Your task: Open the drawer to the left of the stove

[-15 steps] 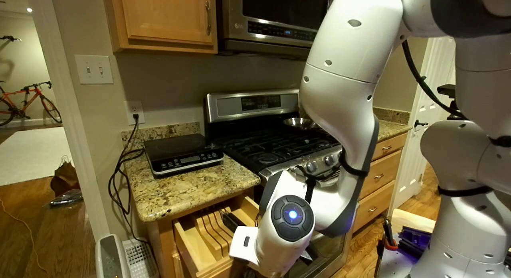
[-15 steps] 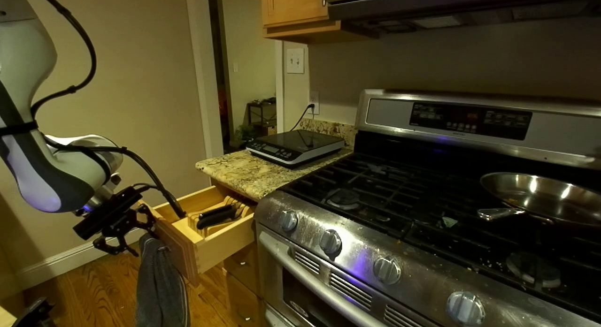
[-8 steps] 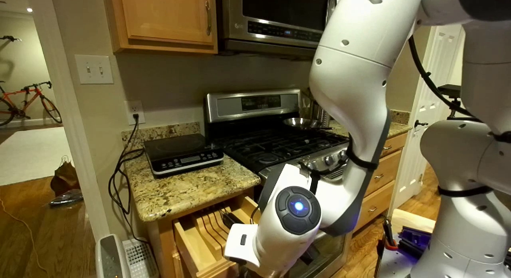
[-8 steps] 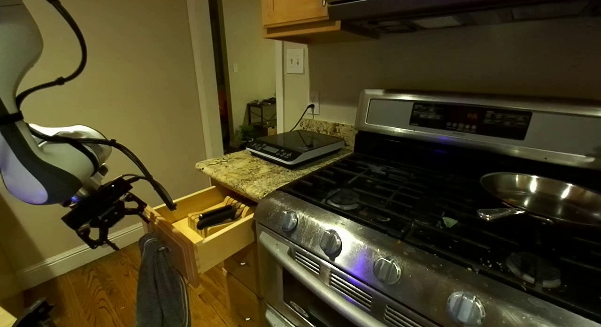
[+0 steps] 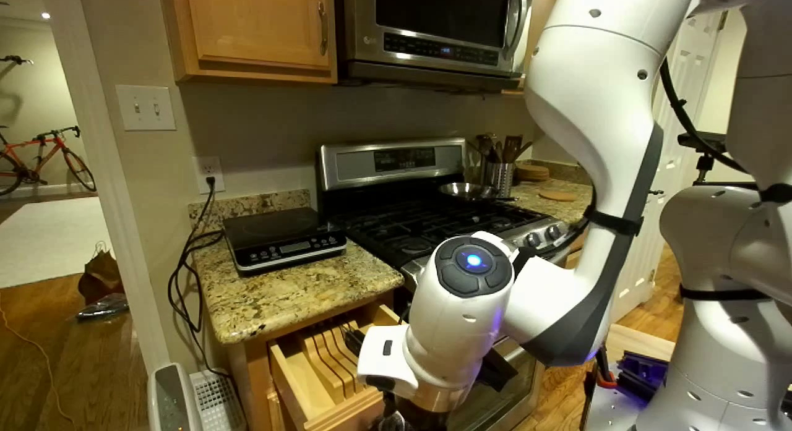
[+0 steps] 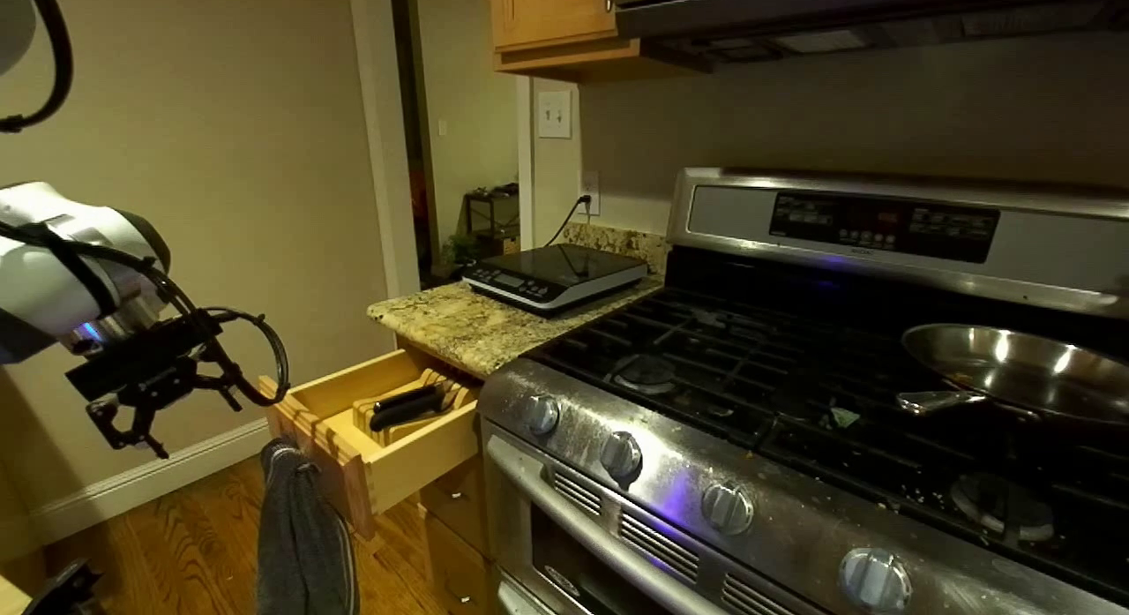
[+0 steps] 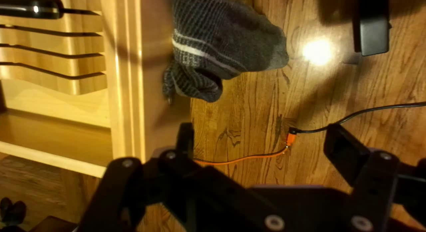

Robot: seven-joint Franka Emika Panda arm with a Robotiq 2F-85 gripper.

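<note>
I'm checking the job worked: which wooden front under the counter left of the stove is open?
The topmost: the shallow drawer sticking out from under the granite counter, with a slotted wooden block showing inside. The wooden fronts below it sit closed.

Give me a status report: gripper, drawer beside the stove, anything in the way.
Gripper open, empty. Knife drawer standing open. Striped gray towel hanging at its front; no blockage seen.

Warm, dim light with hard, scattered glints.
In an exterior view, highlights streak the pan (image 6: 1032,377) and violet glare tints the stove (image 6: 750,456); the wall (image 6: 829,121) behind lies dim. In the wrist view, a white hotspot burns on the floor (image 7: 253,120) near shadows; the gripper (image 7: 259,140) is dark and soft.
</note>
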